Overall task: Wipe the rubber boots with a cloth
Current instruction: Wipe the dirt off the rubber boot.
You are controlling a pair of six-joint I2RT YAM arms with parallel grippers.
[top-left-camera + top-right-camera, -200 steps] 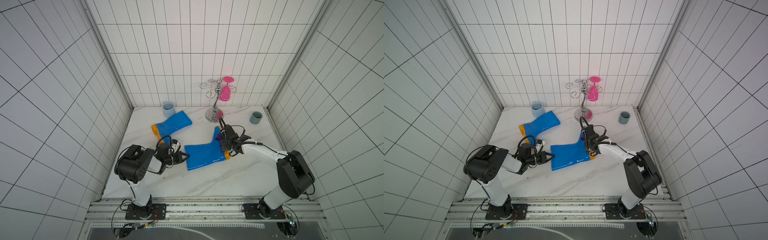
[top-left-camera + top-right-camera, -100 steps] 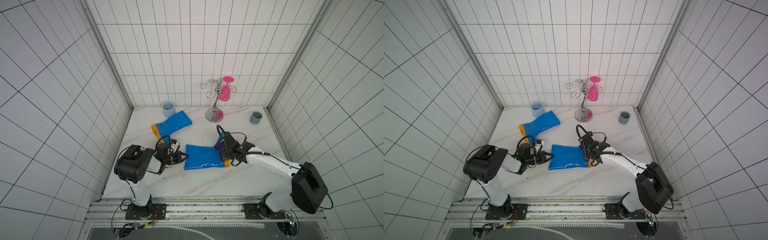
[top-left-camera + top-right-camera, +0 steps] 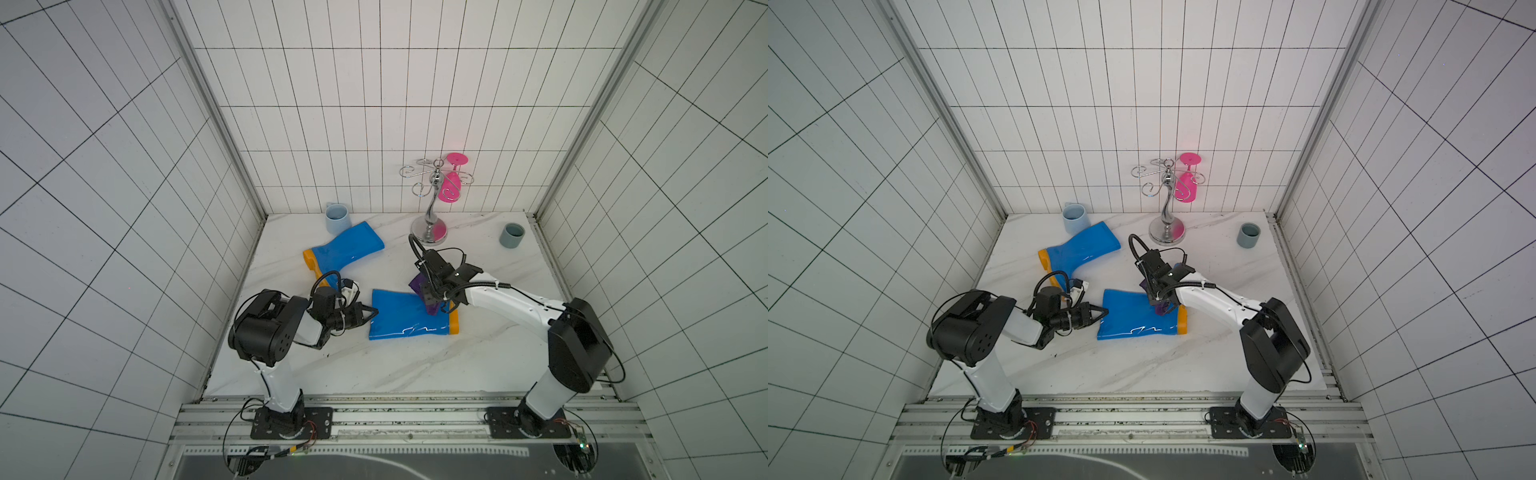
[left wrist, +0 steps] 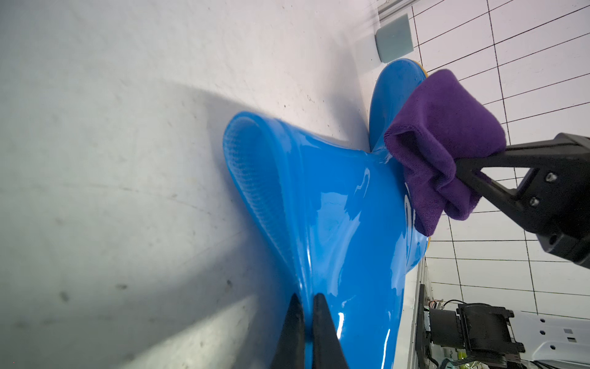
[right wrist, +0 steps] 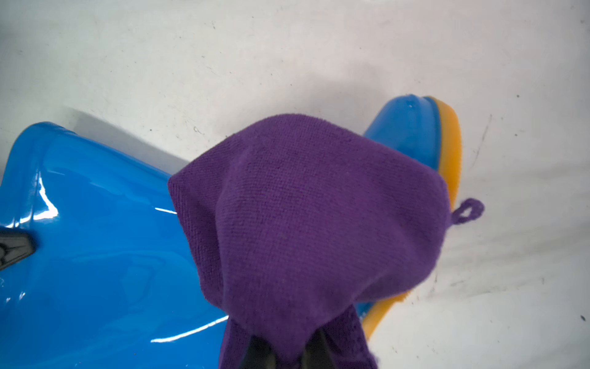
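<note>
Two items are being gripped at once. I am pinching the top rim of the held boot (image 3: 405,318) with the left gripper (image 4: 305,319), its jaws standing almost together on the rubber. I am clamping the purple cloth (image 5: 303,207) in the right gripper (image 5: 284,351), its jaws narrow and wrapped in fabric. The cloth is resting against the ankle of the held boot, beside the orange sole. The held boot is lying on its side on the table (image 3: 374,365), in front of the metal stand (image 3: 432,195) and well apart from it. The other boot (image 3: 345,253) is lying on its side left of the stand, near its base.
</note>
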